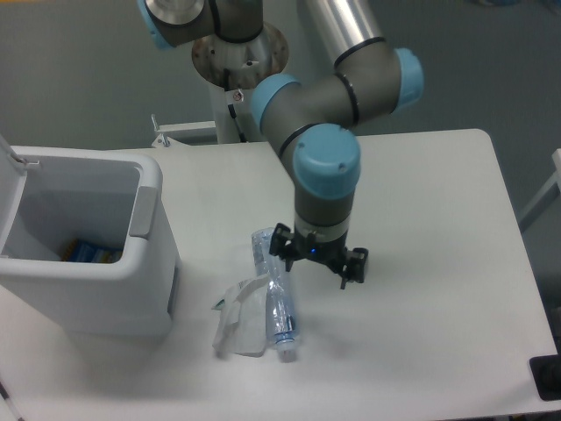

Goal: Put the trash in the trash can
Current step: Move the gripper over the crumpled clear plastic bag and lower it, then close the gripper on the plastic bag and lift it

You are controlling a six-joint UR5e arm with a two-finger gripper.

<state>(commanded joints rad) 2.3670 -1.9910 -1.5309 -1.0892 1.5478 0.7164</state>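
A slim clear plastic bottle (276, 298) with a blue label lies on the white table, its white cap pointing toward the front edge. A crumpled white wrapper (238, 323) lies against the bottle's left side. My gripper (317, 264) hangs open well above the table, beside the bottle's upper half; its left finger is close to the bottle's base and nothing is between the fingers. The white trash can (149, 263) stands at the left with its lid raised and a blue and yellow item inside.
The arm's white base column (241, 79) stands at the back edge of the table (438, 333). A dark object (547, 377) sits at the front right corner.
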